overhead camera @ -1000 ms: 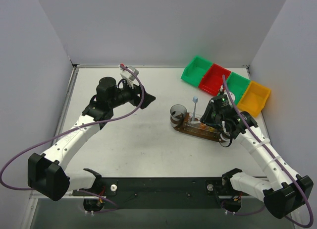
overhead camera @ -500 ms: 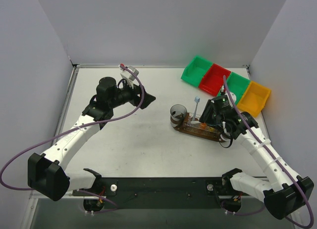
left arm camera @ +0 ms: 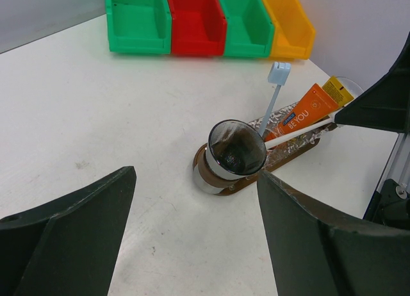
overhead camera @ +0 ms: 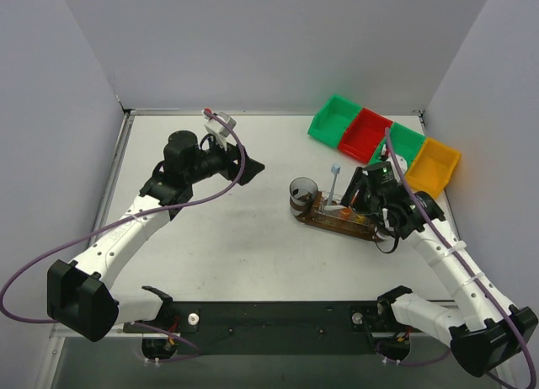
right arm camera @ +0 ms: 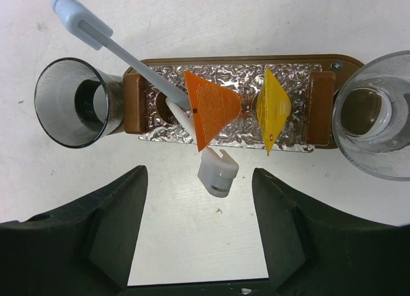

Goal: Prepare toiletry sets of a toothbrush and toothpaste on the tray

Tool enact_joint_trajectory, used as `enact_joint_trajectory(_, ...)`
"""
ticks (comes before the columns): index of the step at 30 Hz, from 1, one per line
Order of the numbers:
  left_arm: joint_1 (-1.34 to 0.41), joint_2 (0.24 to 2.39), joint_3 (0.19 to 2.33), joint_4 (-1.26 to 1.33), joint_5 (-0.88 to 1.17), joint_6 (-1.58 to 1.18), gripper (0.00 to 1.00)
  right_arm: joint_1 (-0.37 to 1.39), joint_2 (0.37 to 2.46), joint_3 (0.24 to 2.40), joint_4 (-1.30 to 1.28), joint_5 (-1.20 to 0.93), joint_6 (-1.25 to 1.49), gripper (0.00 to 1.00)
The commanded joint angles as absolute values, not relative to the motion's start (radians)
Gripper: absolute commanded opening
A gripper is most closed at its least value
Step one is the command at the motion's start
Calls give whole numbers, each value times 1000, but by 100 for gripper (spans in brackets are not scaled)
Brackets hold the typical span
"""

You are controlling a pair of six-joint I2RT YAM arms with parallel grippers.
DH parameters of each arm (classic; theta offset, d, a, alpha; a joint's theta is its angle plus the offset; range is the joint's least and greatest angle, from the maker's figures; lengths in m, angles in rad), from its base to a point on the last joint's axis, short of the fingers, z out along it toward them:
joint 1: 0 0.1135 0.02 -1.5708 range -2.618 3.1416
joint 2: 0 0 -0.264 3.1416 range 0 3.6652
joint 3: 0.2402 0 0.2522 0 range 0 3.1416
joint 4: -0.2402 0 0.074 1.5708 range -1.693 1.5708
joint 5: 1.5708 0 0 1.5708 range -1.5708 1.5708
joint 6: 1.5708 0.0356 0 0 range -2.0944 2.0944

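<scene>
- Left pincer (overhead camera: 244, 163): wide, holds nothing, hangs over bare desk (overhead camera: 210, 229) well left of the tray. Likely parked clear so the other arm has room.
- Dark cup (right arm camera: 77, 102): upright on the tray's left end, looks empty. Probably waits for a set.
- Tray (right arm camera: 322, 94): brown wood, on the desk at centre-right, foil-lined middle with holes.
- Blue-head brush (right arm camera: 128, 59): foot in the foil part, leans toward the back of the desk.
- White brush (right arm camera: 214, 171): same spot, leans toward the near side, apart from both fingers (right arm camera: 83, 232).
- Orange tube (right arm camera: 211, 107): on the foil beside the brushes, seemingly stood in a hole to stay up.
- Yellow tube (right arm camera: 275, 110): next hole right.
- Clear cup (right arm camera: 375, 120): right end of the tray, looks empty.
- Right pincer (right arm camera: 200, 177): wide, grips nothing, straight above the tray middle. Looks like a drop-off or a line-up for the next pick.
- Bins (overhead camera: 383, 141): back right, out of the way.
</scene>
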State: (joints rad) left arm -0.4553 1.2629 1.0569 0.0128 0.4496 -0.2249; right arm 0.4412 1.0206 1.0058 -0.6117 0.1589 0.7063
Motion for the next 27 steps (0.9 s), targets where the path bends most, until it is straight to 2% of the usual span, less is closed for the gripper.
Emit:
enact_joint_trajectory(1,-448,1256,1063,77,465,-229,87,449,983,1061,-647,222,698,61)
enact_joint_trajectory(8,-430,1253,1060,69,440,-248,88,411,969,1126,-664,242,661,63)
enact_joint_trajectory(18,-371,1246,1065,-33,250,-353,95,184,1014,1204,-699,115,540,68)
enact_joint_trajectory(27,-359,1261,1146,-136,88,-483,96,115,933,1269,-724,235,437,69)
